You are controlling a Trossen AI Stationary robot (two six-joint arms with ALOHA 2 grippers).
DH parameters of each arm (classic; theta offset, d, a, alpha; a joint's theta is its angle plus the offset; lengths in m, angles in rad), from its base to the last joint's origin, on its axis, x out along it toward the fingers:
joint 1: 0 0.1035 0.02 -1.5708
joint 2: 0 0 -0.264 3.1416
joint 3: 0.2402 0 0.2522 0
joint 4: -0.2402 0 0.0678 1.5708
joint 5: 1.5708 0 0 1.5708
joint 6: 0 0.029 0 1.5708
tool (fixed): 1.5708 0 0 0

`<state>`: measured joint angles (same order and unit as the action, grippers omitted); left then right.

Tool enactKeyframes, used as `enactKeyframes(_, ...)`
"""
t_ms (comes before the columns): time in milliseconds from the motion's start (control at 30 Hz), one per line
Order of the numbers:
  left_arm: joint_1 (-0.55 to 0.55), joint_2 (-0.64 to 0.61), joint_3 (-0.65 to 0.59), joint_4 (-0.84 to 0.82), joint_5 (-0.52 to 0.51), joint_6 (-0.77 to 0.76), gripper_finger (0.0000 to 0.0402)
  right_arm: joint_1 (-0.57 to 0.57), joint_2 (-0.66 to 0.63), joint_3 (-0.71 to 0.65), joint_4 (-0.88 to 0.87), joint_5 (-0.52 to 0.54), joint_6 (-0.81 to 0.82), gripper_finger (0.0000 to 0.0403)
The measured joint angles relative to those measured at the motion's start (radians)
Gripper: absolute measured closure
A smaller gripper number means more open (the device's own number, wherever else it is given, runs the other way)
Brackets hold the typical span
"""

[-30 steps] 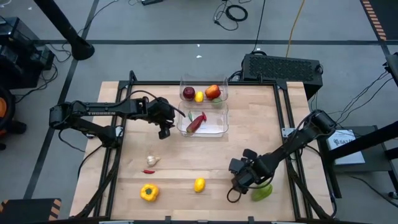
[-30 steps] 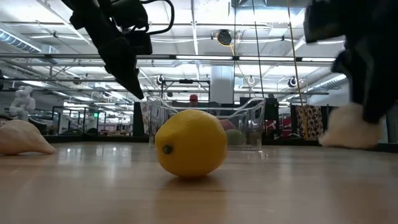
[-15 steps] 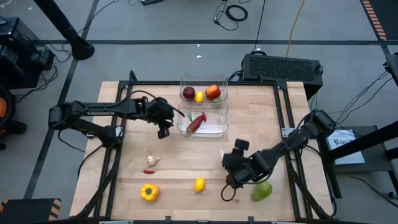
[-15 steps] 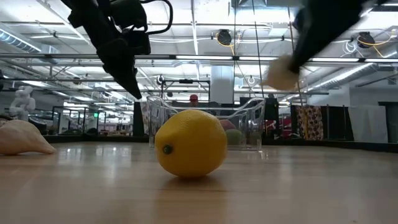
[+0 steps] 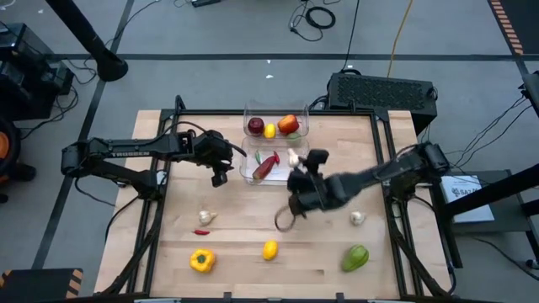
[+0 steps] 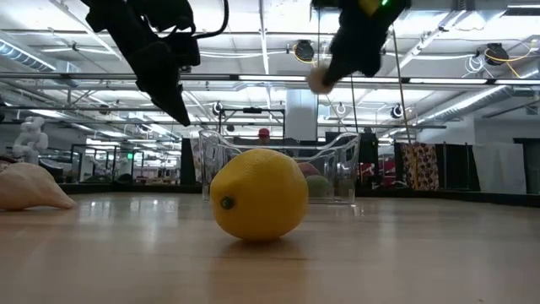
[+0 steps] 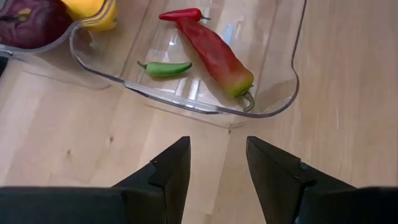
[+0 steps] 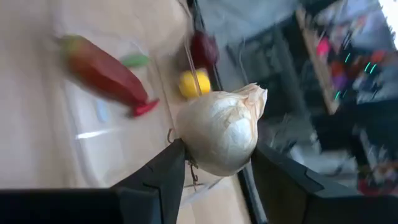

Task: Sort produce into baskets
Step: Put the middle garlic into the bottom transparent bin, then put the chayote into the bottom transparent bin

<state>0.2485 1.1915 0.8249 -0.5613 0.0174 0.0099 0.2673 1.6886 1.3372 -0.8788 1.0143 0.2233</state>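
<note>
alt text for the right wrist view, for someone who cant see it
A white garlic bulb is pinched in the right gripper, held above a clear basket that contains a long red pepper and a small green chilli. Beyond are a lemon and a dark red fruit.

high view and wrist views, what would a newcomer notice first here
The right gripper stands out first: it holds a white garlic bulb in the air near the nearer clear basket. That basket holds a long red pepper, a small red chilli and a small green chilli. In the low view a yellow lemon on the table fills the foreground, while the left gripper waits open beside the basket.
</note>
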Motion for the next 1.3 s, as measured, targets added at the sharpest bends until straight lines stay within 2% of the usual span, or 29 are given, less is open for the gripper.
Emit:
enactKeyframes(67,0.000,0.000,0.000,0.000,0.000,-0.002,0.0237,-0.069,0.000,-0.013,0.004,-0.064,0.017,0.0236)
enactKeyframes(200,0.000,0.000,0.000,0.000,0.000,0.001,0.0237,-0.187,0.000,-0.035,0.016,-0.257,0.050,0.0236)
enactKeyframes(333,0.000,0.000,0.000,0.000,0.000,0.030,0.0237,-0.237,0.000,-0.045,0.066,-0.382,0.046,0.0236)
enactKeyframes(600,0.000,0.000,0.000,0.008,-0.058,0.083,0.0237,-0.245,0.000,-0.045,0.082,-0.392,0.045,0.0229)
enactKeyframes(767,0.000,-0.012,0.000,0.007,-0.076,0.085,0.0237,-0.256,0.000,-0.045,0.095,-0.386,0.054,0.0183)
enactKeyframes(967,0.000,-0.060,0.001,0.004,-0.076,0.075,0.0237,-0.246,-0.001,-0.039,0.096,-0.322,0.055,0.0125)
enactKeyframes(1100,-0.016,-0.106,0.001,0.000,-0.076,0.048,0.0237,-0.196,-0.036,-0.010,0.077,-0.306,0.094,0.0114)
enactKeyframes(1300,-0.080,-0.187,0.002,0.007,-0.076,0.005,0.0237,-0.052,-0.137,-0.003,0.074,-0.305,0.113,0.0115)
